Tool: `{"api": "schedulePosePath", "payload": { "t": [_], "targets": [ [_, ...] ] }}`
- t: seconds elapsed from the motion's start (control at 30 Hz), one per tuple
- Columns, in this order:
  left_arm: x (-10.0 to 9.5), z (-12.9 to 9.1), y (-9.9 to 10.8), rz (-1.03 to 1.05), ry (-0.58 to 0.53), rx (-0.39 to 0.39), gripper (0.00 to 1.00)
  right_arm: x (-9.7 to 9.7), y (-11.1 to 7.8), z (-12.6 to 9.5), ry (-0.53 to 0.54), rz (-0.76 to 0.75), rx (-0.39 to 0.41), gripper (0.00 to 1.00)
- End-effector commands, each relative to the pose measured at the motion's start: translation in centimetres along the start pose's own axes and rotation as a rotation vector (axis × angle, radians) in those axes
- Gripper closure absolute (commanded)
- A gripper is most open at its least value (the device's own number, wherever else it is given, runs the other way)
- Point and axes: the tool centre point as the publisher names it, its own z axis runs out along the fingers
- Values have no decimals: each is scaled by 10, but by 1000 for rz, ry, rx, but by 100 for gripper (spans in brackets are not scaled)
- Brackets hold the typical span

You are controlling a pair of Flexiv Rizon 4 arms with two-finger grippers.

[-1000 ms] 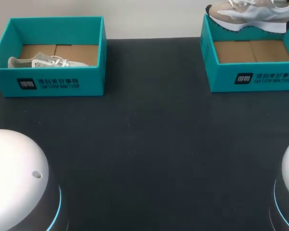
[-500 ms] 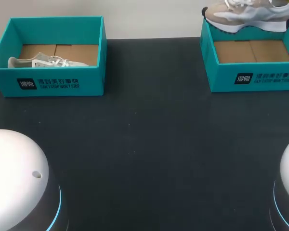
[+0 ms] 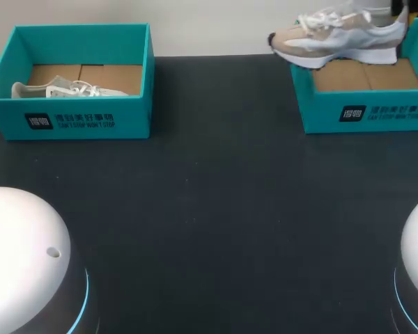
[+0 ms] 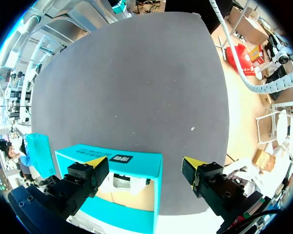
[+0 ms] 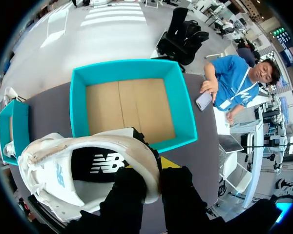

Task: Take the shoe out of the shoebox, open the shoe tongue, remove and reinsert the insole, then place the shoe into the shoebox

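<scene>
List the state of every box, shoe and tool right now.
beige sneaker: in the air over the right shoebox's rim, gripped at the heel.
right shoebox: lidless, empty, cardboard floor bare.
left shoebox: lidless, holds one shoe.
white sneaker: lying inside the left shoebox.
right tool: shut on the beige sneaker.
left tool: open, holding nothing, above the left shoebox.

Surfaces we see: nearly all matt.
We read the shoe (image 3: 338, 38) as beige suede-look cloth, white mesh, smooth white sole. Right shoebox (image 3: 366, 115) and left shoebox (image 3: 76, 118): matt teal card, raw brown cardboard floors. Table (image 3: 216, 209): dark, matt, fine-grained. Left end effector (image 4: 142, 163): matt black plastic.
</scene>
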Motion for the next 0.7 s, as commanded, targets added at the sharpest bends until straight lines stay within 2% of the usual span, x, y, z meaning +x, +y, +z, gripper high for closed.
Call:
{"api": "schedulePosePath", "payload": {
  "t": [0.03,0.2,0.4,0.6,0.7],
  "targets": [
    [0,-1,0,0,2,0,0,15,-46,-23,-48,0,-61,100],
    [0,-1,0,0,2,0,0,40,-80,-42,-73,11,-80,100],
    [0,-1,0,0,2,0,0,78,-124,-56,-75,-14,-96,100],
    [0,-1,0,0,2,0,0,114,-175,-65,-44,14,-102,100],
    [0,-1,0,0,2,0,0,127,-206,-69,-83,27,-92,100]
  ]
}}
